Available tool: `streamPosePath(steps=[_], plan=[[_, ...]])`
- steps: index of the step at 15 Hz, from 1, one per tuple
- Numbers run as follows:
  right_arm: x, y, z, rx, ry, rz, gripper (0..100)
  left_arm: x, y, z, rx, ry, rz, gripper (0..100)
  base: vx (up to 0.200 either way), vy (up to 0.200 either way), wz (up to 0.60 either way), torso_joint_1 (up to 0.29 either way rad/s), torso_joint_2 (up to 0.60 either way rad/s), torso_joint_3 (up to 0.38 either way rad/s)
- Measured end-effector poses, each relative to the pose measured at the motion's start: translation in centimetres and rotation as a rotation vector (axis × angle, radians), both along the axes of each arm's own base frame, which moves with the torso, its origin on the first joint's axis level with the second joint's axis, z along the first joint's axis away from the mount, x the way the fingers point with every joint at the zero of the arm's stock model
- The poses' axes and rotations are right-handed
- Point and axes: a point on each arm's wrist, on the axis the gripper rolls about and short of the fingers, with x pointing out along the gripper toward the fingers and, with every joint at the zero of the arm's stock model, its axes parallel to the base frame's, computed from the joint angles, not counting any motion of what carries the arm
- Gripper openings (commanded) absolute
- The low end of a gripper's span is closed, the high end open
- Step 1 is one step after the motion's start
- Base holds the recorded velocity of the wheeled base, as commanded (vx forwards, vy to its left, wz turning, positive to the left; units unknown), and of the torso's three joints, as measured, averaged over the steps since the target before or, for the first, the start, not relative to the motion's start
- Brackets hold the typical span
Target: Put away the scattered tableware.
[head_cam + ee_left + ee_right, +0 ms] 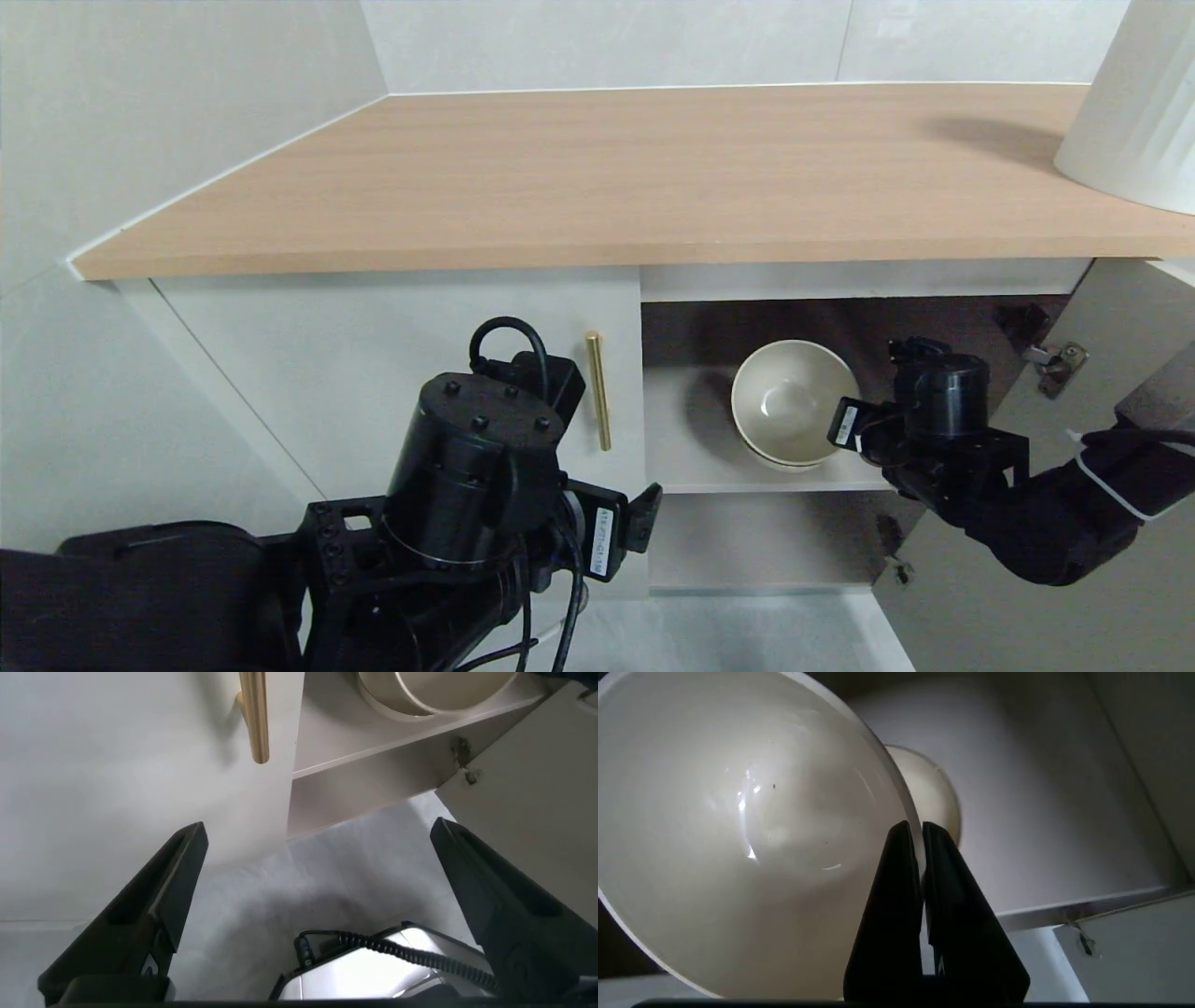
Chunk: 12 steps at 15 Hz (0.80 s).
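The right gripper (845, 422) is pinched narrow on the right-hand rim of the cream bowl (782, 397). It holds the bowl tilted inside the open cabinet, near the front edge of the shelf (686, 448). A second bowl (930, 789) sits directly beneath, so the coming move looks like a short lowering to nest them. The left gripper (318, 833) stands wide and empty before the closed door (373, 373), farther off.
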Motion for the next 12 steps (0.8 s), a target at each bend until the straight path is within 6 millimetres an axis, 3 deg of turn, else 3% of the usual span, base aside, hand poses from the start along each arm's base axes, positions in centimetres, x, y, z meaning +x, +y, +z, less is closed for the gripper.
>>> streamPosePath(steps=[12], plan=[[2.9,0.0,-2.4,0.028,0.022,-0.046,0,0.0,0.0,-0.1,0.005,0.003,0.000,100,0.000,0.000,0.00,0.000,0.00,0.000]])
